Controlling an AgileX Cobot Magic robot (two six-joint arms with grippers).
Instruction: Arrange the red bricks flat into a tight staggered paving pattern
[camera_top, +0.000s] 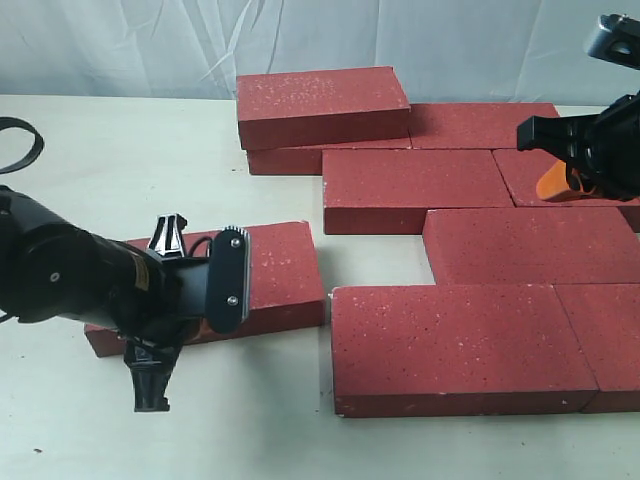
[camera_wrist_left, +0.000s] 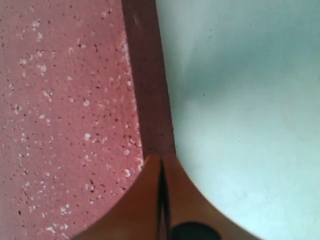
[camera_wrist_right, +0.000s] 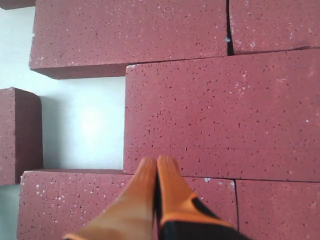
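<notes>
While the left end effector (camera_wrist_left: 161, 167), fingers together, is sitting beside the stray red brick (camera_top: 285, 265), the right end effector (camera_wrist_right: 157, 165), also closed, is hovering over the laid red bricks (camera_top: 450, 340), so pushing the stray flush is probably coming next.

bright even light all round, soft short shadows hugging the bricks (camera_top: 415, 190) on the pale table (camera_top: 120, 150), no harsh glare, exterior view sharp, left wrist view way too close and blurry, fingers (camera_wrist_left: 145, 200) just orange mush, right wrist view decently crisp

White table (camera_top: 150, 140) (creased backdrop (camera_top: 120, 40) behind)
</notes>
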